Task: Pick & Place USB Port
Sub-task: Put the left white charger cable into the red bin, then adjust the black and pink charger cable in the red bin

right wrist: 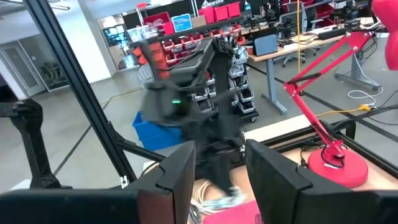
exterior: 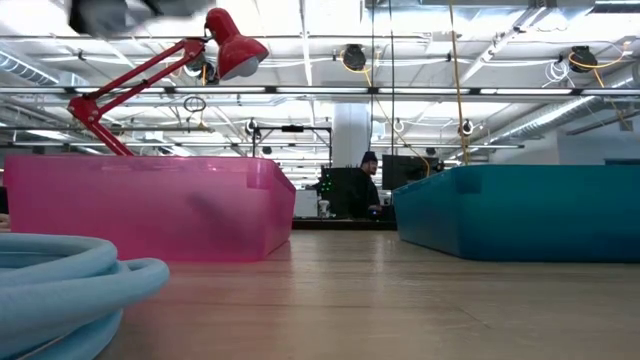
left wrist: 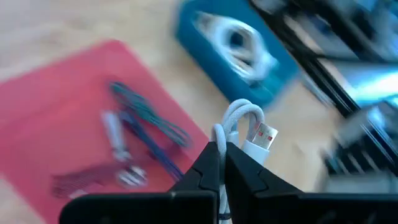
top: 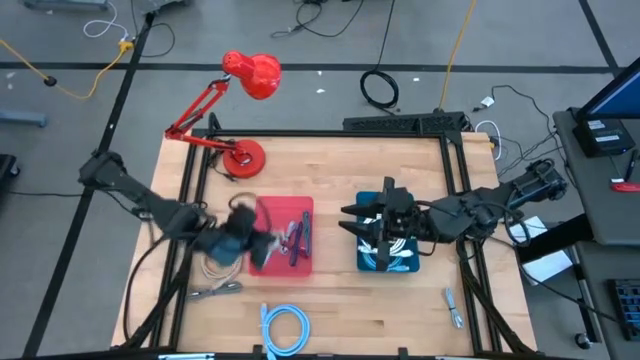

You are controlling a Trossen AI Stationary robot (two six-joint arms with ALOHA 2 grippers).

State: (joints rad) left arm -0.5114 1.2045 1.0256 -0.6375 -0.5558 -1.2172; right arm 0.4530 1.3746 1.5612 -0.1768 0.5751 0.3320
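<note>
A white USB cable (left wrist: 247, 119), coiled, ends in a plug with a red insert (left wrist: 265, 135). My left gripper (left wrist: 224, 149) is shut on it above the left edge of the red tray (top: 270, 212), which holds several dark and coloured cables (left wrist: 146, 118). My right gripper (right wrist: 221, 168) hangs open and level over the blue bin (top: 372, 262), with nothing between its fingers. White cables (left wrist: 239, 43) lie in that bin. My left gripper pinches the white cable's coiled strands (left wrist: 220, 134) between its two fingertips, right beside the plug. The fingers slant downward from the table's left side. The loop and the plug stick out past the fingertips, lifted clear of the tray.
A red desk lamp (top: 243, 155) stands at the far left. A light blue cable (top: 285, 325) lies coiled at the near edge. Small bundled grey cables lie at the near left (top: 222, 290) and near right (top: 453, 305). Black frame rails (top: 455, 165) border the table.
</note>
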